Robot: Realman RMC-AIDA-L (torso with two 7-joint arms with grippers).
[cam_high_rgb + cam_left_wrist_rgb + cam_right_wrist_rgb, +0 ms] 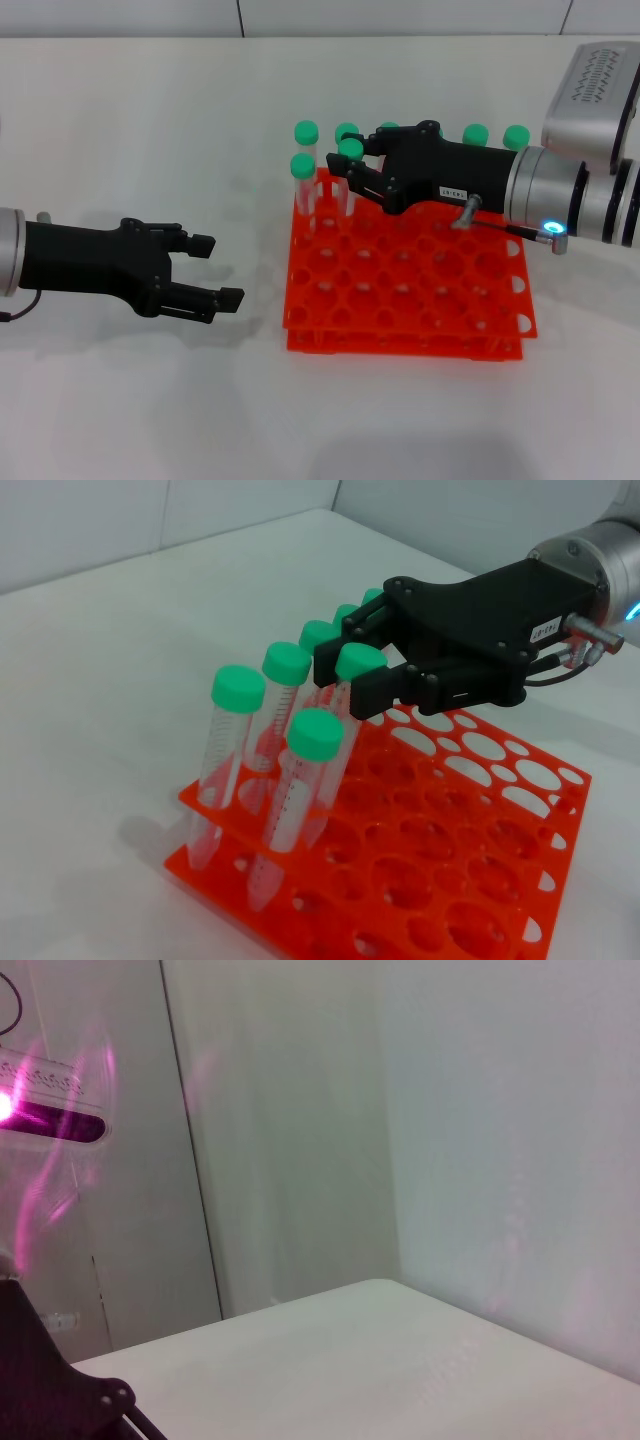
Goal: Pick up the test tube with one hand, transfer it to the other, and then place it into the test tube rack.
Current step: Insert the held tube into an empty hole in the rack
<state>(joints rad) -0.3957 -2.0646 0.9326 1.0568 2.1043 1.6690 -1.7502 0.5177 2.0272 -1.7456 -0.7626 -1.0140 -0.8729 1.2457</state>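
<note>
The orange-red test tube rack (420,300) stands at the centre right and also shows in the left wrist view (450,880). My right gripper (348,158), black with a white label, reaches over the rack's back left part and is shut on a green-capped test tube (350,149) just below its cap. The tube's lower end is down in a rack hole. The left wrist view shows this gripper (358,680) and the tube (360,663), slightly tilted. My left gripper (218,270), black and unlabelled, is open and empty, left of the rack.
Several more green-capped tubes stand in the rack: two at its left back corner (303,166) and a row along the back (476,133). They crowd close around the held tube (286,663). The white table (150,130) runs to the wall behind.
</note>
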